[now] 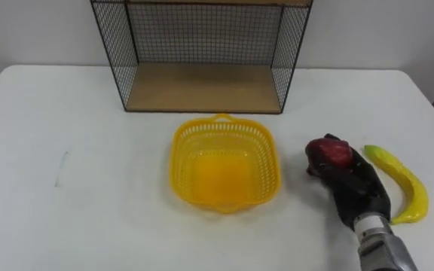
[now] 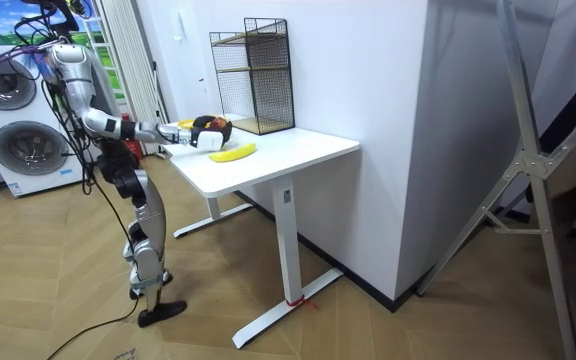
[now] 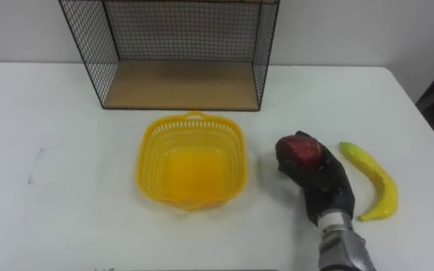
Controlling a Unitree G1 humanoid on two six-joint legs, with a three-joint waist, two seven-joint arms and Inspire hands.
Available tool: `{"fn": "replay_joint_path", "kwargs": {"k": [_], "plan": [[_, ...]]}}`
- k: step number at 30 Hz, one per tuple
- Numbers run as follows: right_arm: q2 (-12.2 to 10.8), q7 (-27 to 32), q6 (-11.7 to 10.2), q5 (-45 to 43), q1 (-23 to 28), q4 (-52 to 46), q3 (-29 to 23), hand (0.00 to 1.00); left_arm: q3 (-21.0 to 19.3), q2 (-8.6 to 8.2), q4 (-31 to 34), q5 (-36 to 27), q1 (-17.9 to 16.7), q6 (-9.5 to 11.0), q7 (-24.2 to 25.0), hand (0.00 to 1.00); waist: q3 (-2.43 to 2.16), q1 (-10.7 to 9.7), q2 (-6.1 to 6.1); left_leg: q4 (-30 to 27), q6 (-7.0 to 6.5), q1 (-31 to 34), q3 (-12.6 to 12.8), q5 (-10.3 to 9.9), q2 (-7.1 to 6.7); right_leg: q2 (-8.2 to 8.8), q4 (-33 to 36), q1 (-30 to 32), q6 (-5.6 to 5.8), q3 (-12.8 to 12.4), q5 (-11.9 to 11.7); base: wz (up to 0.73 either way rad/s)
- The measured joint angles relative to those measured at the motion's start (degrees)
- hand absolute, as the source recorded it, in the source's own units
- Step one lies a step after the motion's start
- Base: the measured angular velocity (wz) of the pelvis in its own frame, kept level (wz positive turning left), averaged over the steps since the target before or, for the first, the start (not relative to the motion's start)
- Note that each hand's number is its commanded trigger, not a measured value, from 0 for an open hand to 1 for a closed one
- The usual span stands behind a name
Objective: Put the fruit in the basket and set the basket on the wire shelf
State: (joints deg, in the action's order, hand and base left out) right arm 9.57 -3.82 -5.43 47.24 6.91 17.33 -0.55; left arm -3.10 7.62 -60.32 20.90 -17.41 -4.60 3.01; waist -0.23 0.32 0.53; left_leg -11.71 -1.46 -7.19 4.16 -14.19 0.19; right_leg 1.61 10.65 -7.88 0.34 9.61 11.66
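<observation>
— Where is the apple (image 1: 333, 152)?
— Above the table (image 1: 89, 158), just right of the yellow basket (image 1: 181, 143). The fingers of the right hand (image 1: 353, 187) are curled around it.
— The banana (image 1: 408, 180)?
— It lies right of that hand. The wire shelf (image 1: 202, 86) stands behind the basket.

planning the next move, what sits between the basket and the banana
The right hand, curled round the red fruit, lies between the basket and the banana, in the eye views.
</observation>
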Motion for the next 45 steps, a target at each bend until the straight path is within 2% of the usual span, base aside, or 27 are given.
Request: {"fn": "replay_joint_path", "kwargs": {"k": [9,16,23,24,26,37,41,42,43,44,45], "plan": [[-0.1,-4.7,0.2,2.0,0.0,-4.1,3.0,1.0,0.5,-0.4,0.0,0.0,0.1,0.0,-0.3,0.0,-0.2,0.3,-1.02,-0.1,0.0,0.0,0.0,0.0,0.01,0.0,0.2,0.1,-0.01,0.0,0.0,0.0],[0.3,-6.8,0.2,2.1,-0.3,-7.6,3.4,1.0,1.5,-0.47,0.0,-0.1,0.2,0.4,-0.3,0.0,-0.12,1.6,-0.62,-0.1,0.0,0.0,0.4,0.0,0.0,0.03,0.2,0.4,-0.01,-0.2,0.0,-0.03],[0.8,-7.3,0.2,1.8,-0.4,-10.3,3.9,1.0,2.7,-0.43,-0.5,-0.2,0.2,1.1,-0.3,0.0,-0.03,1.8,-0.25,0.0,0.0,0.6,0.1,0.0,-0.01,-0.05,0.2,0.8,-0.01,-0.2,0.0,0.02],[1.0,-7.3,0.3,1.6,-0.4,-11.0,4.0,1.0,2.9,-0.47,-0.6,-0.3,0.3,1.1,-0.3,0.0,0.09,1.8,-0.21,0.0,0.0,0.6,0.1,0.0,-0.01,-0.06,0.2,0.9,-0.01,-0.2,0.0,0.0],[1.5,-7.4,0.3,-0.9,-0.4,-12.1,3.9,1.0,2.8,-0.43,-1.5,-0.4,0.6,1.3,-0.3,0.0,0.2,1.9,-0.15,0.0,0.0,0.6,0.2,0.0,0.01,-0.09,0.2,1.0,-0.01,-0.3,0.0,-0.02],[1.5,-6.9,0.5,-30.0,-1.3,-14.4,4.4,1.0,3.4,-0.04,-2.7,0.0,2.3,1.2,0.0,0.0,0.31,2.2,-0.29,0.0,0.0,0.7,0.3,0.0,0.03,-0.05,0.1,1.0,0.01,-0.4,0.0,-0.01],[1.5,-7.5,0.5,-36.0,-1.7,-16.4,4.4,1.0,3.4,0.09,-2.6,0.0,2.7,1.3,0.6,0.0,0.31,2.6,-0.29,0.0,0.0,0.7,0.3,0.0,0.05,-0.09,0.1,1.1,0.0,-0.3,0.0,0.0],[1.5,-7.7,0.5,-36.6,-1.7,-17.5,4.4,0.84,3.5,0.23,-2.5,0.0,2.7,1.3,1.0,0.0,0.3,2.8,-0.25,0.1,0.0,0.7,0.2,0.0,0.05,-0.1,0.1,1.1,0.0,-0.3,0.0,0.0],[1.5,-7.7,0.5,-36.9,-1.7,-18.4,4.7,0.55,3.5,0.4,-2.4,0.0,2.8,1.4,1.2,0.0,0.3,3.0,-0.14,0.1,0.0,0.7,0.2,0.0,0.05,-0.11,0.1,1.0,0.0,-0.4,0.0,0.0],[1.5,-7.8,0.5,-37.0,-1.8,-18.6,4.9,0.22,3.5,0.5,-2.4,0.0,2.8,1.5,1.2,0.0,0.29,3.0,-0.06,0.1,0.0,0.6,0.2,0.0,0.05,-0.11,0.1,1.0,0.0,-0.4,0.0,0.0],[1.5,-8.1,0.5,-37.4,-1.8,-18.9,5.2,0.0,3.5,0.7,-2.5,0.0,2.9,1.6,1.2,0.0,0.25,3.1,0.11,0.1,0.0,0.6,0.2,0.0,0.04,-0.11,0.1,1.0,0.0,-0.4,0.0,0.0]]}}
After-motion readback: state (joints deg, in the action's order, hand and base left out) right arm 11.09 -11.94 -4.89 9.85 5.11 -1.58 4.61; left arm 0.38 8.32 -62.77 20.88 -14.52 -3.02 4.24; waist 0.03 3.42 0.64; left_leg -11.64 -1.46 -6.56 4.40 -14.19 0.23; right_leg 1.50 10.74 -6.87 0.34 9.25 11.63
